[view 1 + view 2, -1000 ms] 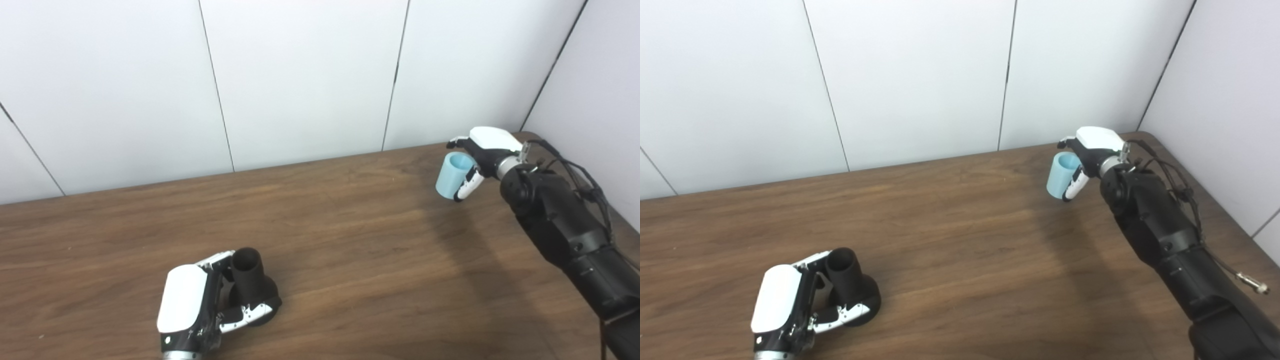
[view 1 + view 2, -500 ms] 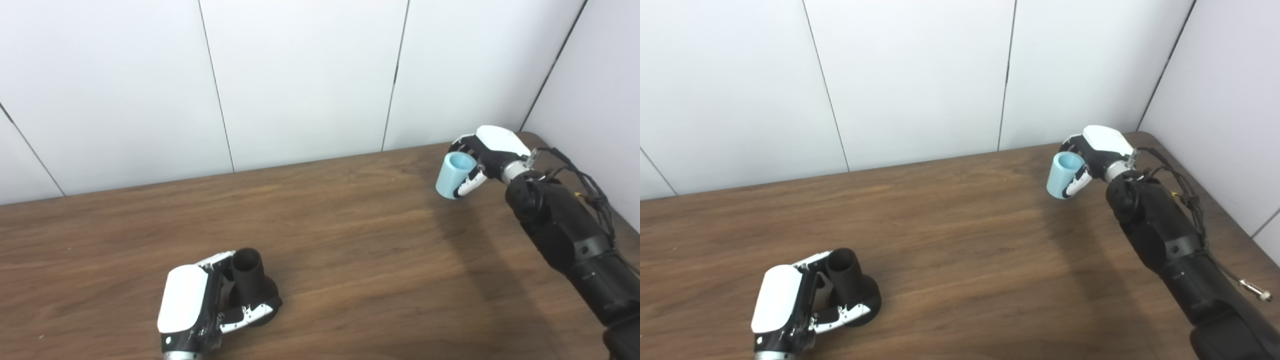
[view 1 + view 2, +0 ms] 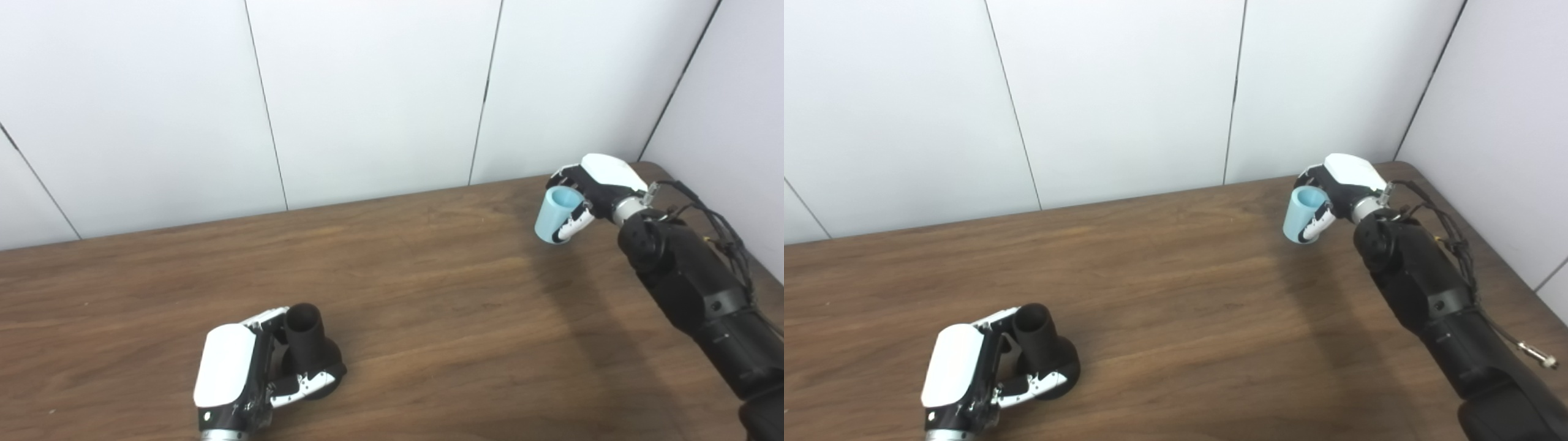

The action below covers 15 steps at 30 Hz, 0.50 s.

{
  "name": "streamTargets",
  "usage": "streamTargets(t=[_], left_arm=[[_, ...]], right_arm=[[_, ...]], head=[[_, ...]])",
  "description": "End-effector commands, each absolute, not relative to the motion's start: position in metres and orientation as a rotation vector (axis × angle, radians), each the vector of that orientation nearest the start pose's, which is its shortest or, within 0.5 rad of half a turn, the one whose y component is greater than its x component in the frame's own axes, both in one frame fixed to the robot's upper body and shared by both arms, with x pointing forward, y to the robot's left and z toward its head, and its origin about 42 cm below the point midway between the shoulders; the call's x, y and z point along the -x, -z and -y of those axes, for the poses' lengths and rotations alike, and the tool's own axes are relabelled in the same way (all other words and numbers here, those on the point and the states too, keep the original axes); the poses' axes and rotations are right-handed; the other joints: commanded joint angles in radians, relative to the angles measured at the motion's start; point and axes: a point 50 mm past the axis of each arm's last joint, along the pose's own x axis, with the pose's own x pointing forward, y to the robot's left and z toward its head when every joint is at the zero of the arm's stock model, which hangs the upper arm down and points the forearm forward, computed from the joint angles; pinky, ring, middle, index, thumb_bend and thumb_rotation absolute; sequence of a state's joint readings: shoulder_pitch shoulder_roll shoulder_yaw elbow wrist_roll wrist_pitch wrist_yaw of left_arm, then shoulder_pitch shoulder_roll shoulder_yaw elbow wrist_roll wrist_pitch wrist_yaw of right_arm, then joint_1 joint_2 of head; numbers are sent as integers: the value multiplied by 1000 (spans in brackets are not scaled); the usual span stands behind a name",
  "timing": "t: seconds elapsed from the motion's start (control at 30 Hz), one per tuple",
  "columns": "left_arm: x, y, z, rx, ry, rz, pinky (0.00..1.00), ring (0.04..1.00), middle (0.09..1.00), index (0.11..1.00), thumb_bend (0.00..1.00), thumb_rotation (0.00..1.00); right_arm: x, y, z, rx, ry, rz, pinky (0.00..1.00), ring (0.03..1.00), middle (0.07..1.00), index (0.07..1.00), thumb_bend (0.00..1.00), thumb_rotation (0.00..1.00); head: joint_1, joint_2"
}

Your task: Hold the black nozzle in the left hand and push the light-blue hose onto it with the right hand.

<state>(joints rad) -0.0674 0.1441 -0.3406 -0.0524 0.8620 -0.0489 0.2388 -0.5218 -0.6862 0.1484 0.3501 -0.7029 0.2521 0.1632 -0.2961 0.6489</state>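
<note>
Both head views are bright and evenly lit, the white wall panels near overexposed but without hard glare; soft light falls from above, so shadows are faint; a broad dim shadow lies on the worktop below the right arm, running toward 6 o'clock; a small dark shadow hugs the left hand; focus is slightly soft throughout, with mild compression haze; wall seams lean outward toward the frame edges.
</note>
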Motion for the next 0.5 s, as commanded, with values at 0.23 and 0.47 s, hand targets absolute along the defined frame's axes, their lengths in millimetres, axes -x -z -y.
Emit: streamTargets(t=[0.23,0.47], left_arm=[[-284,-111,-166,-990,142,328,380,478,503,468,479,0],[-284,-112,-166,-993,144,335,391,479,501,463,479,0]], right_arm=[[-442,-275,427,1420,190,-129,504,565,619,647,873,11],[-443,-271,429,1454,251,-124,442,474,459,501,533,0]], head=[[2,2],[3,8]])
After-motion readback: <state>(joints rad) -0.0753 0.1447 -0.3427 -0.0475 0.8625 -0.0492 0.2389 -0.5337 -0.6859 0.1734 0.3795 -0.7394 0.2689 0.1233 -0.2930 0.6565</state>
